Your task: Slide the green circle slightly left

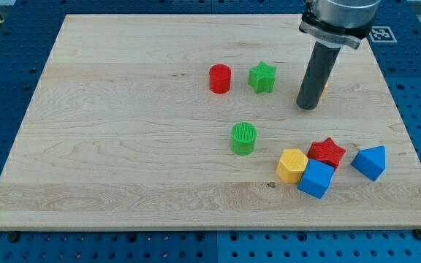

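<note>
The green circle (244, 138) is a small ribbed cylinder standing near the middle of the wooden board (123, 146). My tip (308, 107) is the lower end of a dark rod coming down from the view's top right. It rests on the board to the right of and above the green circle, well apart from it. A green star (262, 77) lies left of the rod, and a red cylinder (220, 79) is left of the star. A bit of a yellow or orange block (325, 88) shows just behind the rod, mostly hidden.
A cluster lies at the view's lower right: a yellow hexagon block (292, 165), a red star (327, 152), a blue cube (316, 179) and a blue triangular block (370, 161). The board sits on a blue perforated table (6, 80).
</note>
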Controlling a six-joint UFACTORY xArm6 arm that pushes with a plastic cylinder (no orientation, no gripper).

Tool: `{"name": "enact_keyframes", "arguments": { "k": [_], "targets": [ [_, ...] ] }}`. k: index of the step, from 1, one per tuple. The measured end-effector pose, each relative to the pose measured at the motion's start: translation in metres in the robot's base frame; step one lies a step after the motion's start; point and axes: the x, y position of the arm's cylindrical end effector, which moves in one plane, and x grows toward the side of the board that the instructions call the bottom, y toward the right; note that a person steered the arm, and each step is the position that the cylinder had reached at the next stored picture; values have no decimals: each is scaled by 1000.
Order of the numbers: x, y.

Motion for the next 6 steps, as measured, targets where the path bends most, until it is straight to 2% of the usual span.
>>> {"name": "enact_keyframes", "arguments": {
  "k": [1,3,4,6],
  "targets": [
    [-6,0],
    [70,-20],
    [85,-38],
    [86,-129]
  ]
}}
